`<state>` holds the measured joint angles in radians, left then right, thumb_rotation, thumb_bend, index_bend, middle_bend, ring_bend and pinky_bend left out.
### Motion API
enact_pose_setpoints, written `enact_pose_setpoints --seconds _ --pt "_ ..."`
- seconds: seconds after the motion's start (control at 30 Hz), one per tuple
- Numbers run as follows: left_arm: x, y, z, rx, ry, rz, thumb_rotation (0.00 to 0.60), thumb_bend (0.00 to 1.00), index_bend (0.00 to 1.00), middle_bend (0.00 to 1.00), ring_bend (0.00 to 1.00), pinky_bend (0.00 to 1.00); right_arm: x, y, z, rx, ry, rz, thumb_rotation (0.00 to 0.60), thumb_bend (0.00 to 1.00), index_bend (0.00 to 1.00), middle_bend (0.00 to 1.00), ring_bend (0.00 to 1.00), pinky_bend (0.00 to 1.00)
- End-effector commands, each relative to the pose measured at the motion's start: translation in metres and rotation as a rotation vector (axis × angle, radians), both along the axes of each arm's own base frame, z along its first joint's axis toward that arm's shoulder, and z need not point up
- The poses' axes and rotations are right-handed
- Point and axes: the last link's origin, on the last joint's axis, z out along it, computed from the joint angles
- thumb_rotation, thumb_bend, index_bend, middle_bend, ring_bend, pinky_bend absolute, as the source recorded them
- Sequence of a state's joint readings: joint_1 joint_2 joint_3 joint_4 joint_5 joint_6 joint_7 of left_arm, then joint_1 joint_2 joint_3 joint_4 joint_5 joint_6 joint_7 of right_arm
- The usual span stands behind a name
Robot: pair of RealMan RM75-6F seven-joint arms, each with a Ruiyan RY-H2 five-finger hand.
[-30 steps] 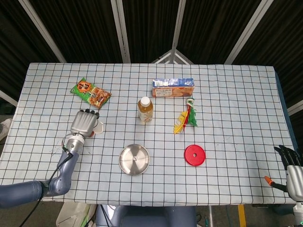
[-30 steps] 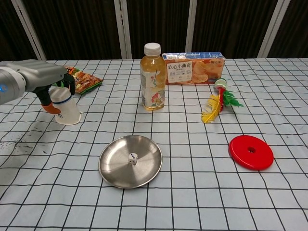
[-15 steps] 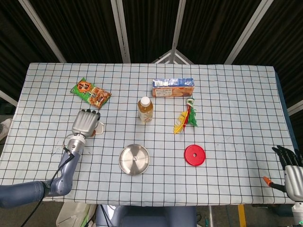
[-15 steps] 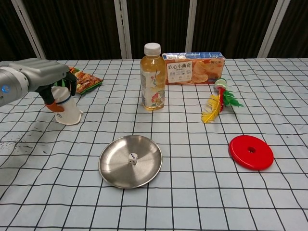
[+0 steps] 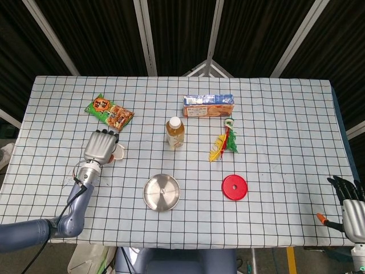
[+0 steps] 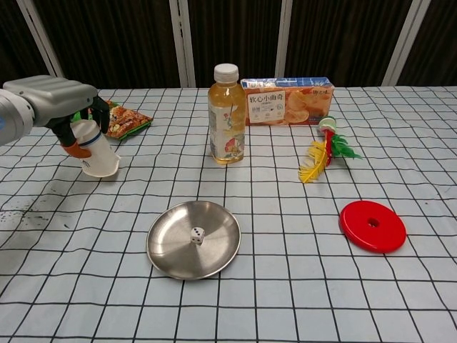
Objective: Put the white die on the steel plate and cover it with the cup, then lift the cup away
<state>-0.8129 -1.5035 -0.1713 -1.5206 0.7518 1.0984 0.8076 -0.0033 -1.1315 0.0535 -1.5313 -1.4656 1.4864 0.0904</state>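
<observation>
The white die (image 6: 197,235) lies near the middle of the steel plate (image 6: 171,257), which shows in the head view as a round dish (image 5: 161,192) at the table's front centre. My left hand (image 6: 61,107) grips the white cup (image 6: 95,148) upside down and tilted, lifted just off the cloth at the left, well away from the plate. In the head view the left hand (image 5: 98,147) covers most of the cup (image 5: 118,153). My right hand (image 5: 353,211) hangs off the table's front right corner with its fingers apart and nothing in it.
A juice bottle (image 6: 226,116) stands behind the plate, with a snack box (image 6: 287,101) further back. A green snack packet (image 6: 121,119) lies behind the cup. A feather shuttlecock (image 6: 325,148) and a red disc (image 6: 372,226) lie to the right.
My left hand has raised the cup off the cloth and tilted it. The die, the plate and my right hand have stayed put.
</observation>
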Motion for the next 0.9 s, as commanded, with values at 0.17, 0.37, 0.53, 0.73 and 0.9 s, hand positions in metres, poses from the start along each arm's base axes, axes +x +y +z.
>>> enact_pose_setpoints --seconds 0.17,0.37,0.53,0.73,0.9 --pt "0.04 -0.006 0.025 0.006 -0.058 -0.085 0.6 0.37 0.43 0.33 0.28 0.37 0.0 -0.001 0.0 0.002 -0.006 -0.001 0.6 0.06 0.17 0.14 0.13 0.0" --pt "0.095 -0.029 0.041 -0.041 -0.076 -0.184 0.6 0.4 0.48 0.35 0.28 0.37 0.004 0.001 0.004 -0.012 -0.013 0.013 0.6 0.06 0.17 0.14 0.13 0.0" --pt "0.126 -0.046 0.036 -0.096 -0.04 -0.217 0.6 0.43 0.5 0.36 0.29 0.37 0.005 0.003 0.009 -0.028 -0.023 0.017 0.6 0.06 0.17 0.14 0.13 0.0" --pt "0.155 -0.063 0.011 -0.179 -0.003 -0.246 0.6 0.43 0.5 0.38 0.32 0.39 0.005 0.005 0.013 -0.042 -0.029 0.015 0.6 0.06 0.17 0.14 0.13 0.0" --pt "0.172 -0.074 -0.015 -0.225 0.015 -0.26 0.6 0.44 0.5 0.39 0.32 0.39 0.005 0.007 0.016 -0.055 -0.034 0.011 0.6 0.06 0.17 0.14 0.13 0.0"
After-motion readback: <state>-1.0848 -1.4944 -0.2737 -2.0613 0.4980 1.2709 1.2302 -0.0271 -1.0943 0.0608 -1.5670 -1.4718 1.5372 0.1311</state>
